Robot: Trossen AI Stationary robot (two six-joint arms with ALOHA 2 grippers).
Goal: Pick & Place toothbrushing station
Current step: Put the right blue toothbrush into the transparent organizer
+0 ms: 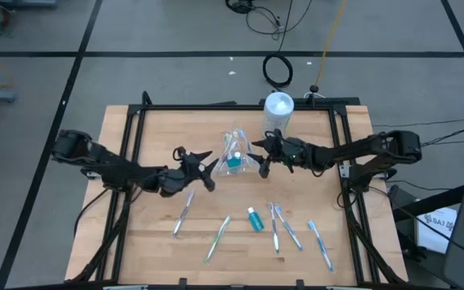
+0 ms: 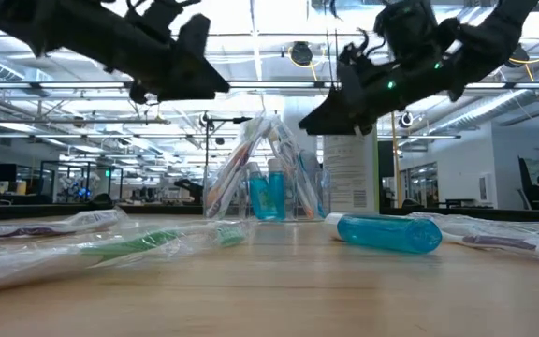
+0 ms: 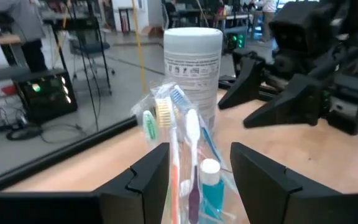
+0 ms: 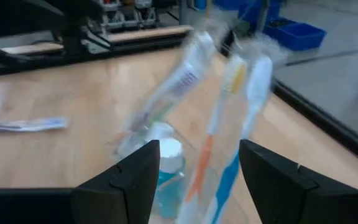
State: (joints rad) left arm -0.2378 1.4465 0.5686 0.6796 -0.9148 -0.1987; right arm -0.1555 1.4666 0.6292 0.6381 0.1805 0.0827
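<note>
A clear holder [image 1: 234, 157] stands at the table's middle. Several wrapped toothbrushes lean upright in it [image 3: 166, 118], and two small blue bottles with white caps stand among them. My left gripper [image 1: 205, 171] hangs open just left of the holder and above the table. In the left wrist view the toothbrushes show beyond its open fingers [image 3: 199, 150]. My right gripper [image 1: 261, 159] hangs open just right of the holder, with the brushes [image 4: 222, 106] showing past its fingers [image 4: 199, 147]. Neither gripper has anything between its fingers.
A white canister [image 1: 279, 109] stands behind the holder at the far edge. Wrapped toothbrushes lie on the near half [image 1: 183, 213] [image 1: 217, 238] [image 1: 290, 229] [image 1: 321, 244], with a blue tube [image 1: 254, 219] lying among them. A black frame [image 1: 132, 145] borders the table.
</note>
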